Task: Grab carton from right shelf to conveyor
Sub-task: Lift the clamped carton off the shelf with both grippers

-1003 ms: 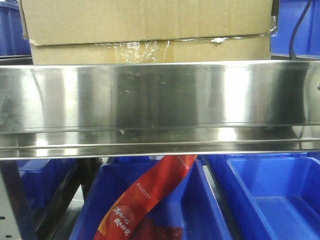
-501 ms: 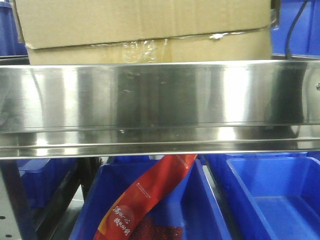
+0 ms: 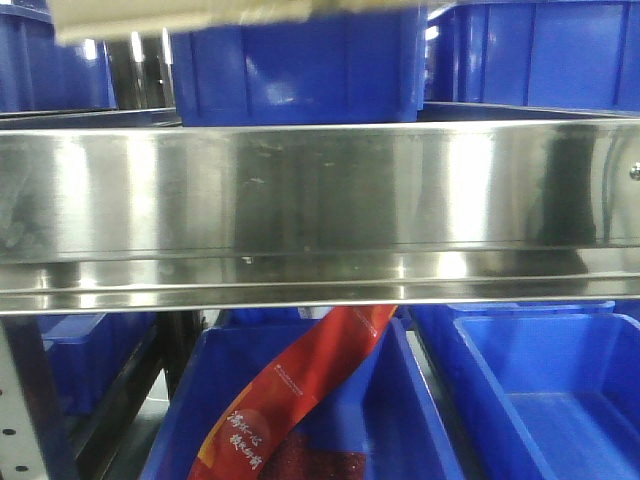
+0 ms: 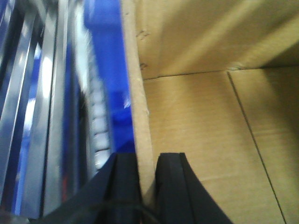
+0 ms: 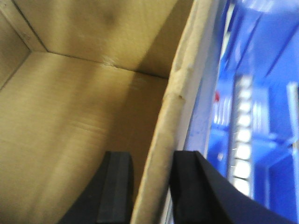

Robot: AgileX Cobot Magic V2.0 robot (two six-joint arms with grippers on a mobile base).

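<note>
Carton (image 3: pixel 180 15): blurred underside at top of front view, above steel shelf rail (image 3: pixel 320 200), not touching. Left gripper (image 4: pixel 148 161) jaws clamped on carton wall. Right gripper (image 5: pixel 150 158) likewise, on another wall. Blue bin (image 3: pixel 300 60) behind.

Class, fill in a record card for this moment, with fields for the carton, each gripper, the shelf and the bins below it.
carton: cardboard, only a blurred edge at the top of the front view
left gripper: closed on a carton wall, one finger inside, one outside
right gripper: closed on a carton wall the same way
shelf: shiny steel rail across the front view
bins: blue; one holds a red packet
</note>
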